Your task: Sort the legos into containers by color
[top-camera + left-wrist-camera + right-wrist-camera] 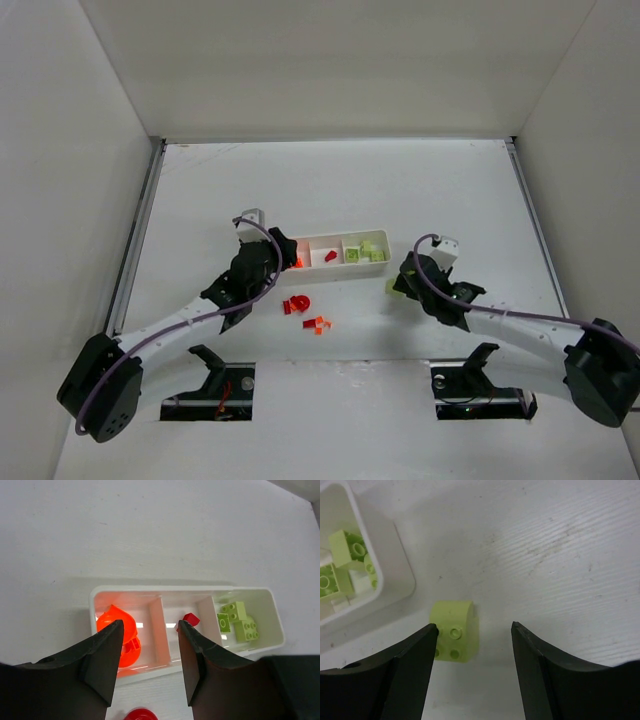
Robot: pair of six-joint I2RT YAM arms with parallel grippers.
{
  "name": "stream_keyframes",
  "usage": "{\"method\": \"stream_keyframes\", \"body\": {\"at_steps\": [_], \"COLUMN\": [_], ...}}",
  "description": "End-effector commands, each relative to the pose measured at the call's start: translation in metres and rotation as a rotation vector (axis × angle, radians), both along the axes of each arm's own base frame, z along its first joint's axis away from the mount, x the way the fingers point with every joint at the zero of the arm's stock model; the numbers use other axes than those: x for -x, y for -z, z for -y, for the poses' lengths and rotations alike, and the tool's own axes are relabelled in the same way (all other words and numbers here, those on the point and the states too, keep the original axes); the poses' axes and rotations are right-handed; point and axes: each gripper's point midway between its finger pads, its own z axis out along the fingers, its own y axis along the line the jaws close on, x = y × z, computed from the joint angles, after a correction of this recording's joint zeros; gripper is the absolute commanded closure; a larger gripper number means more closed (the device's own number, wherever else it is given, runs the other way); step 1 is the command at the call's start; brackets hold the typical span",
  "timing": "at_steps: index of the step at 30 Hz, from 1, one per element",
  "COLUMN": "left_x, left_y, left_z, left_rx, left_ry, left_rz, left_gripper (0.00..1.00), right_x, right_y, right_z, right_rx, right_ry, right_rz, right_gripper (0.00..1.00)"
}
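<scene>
The white tray point(318, 242) point(165, 591) lies across the middle of the table. Its left container holds an orange lego point(119, 625), the middle one a small red lego point(191, 618), the right one yellow-green bricks point(238, 622) point(344, 547). My left gripper point(286, 258) point(150, 628) hovers open over the tray's left end, nothing between its fingers. A yellow-green curved lego point(454, 632) point(393, 288) lies on the table right of the tray. My right gripper point(402, 284) point(475, 628) stands open just above it, the piece by the left fingertip.
Red legos point(297, 303) and orange legos point(318, 324) lie loose on the table in front of the tray. A round red piece point(140, 714) shows under my left fingers. White walls enclose the table on three sides.
</scene>
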Motion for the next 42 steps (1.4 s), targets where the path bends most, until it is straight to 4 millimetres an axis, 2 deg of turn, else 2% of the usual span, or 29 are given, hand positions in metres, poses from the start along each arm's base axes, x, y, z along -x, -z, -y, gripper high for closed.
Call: {"method": "stream_keyframes", "body": {"at_steps": [1,8,15,22,29,37,39,42], "left_x": [0.002,0.01,0.012,0.012,0.012,0.011,0.011,0.011], "left_y": [-0.01,-0.012,-0.012,-0.009,-0.009,-0.003,-0.003,-0.003], "left_z": [0.001,0.005,0.016,0.017,0.019,0.021,0.023,0.024], "left_rx": [0.011,0.021,0.026,0.027,0.02,0.01,0.011,0.012], "left_ry": [0.01,0.04,0.074,0.076,0.077,0.082,0.088,0.09], "left_rz": [0.057,0.073,0.074,0.068,0.069,0.057,0.056,0.057], "left_gripper": [0.55,0.54,0.54,0.54,0.54,0.56,0.56,0.56], "right_x": [-0.002,-0.002,0.003,0.008,-0.001,-0.009,-0.01,-0.012], "right_y": [-0.015,-0.011,-0.03,-0.018,-0.011,-0.006,-0.005,-0.002], "right_z": [-0.026,-0.035,-0.046,-0.061,-0.049,-0.049,-0.054,-0.059], "right_rx": [-0.025,0.011,0.013,0.109,0.204,0.235,0.232,0.217], "right_ry": [-0.061,-0.078,-0.109,-0.206,-0.208,-0.226,-0.244,-0.246], "right_rz": [0.009,-0.02,0.052,0.02,0.002,-0.011,-0.014,-0.017], "right_gripper": [0.34,0.36,0.36,0.36,0.36,0.37,0.38,0.5]}}
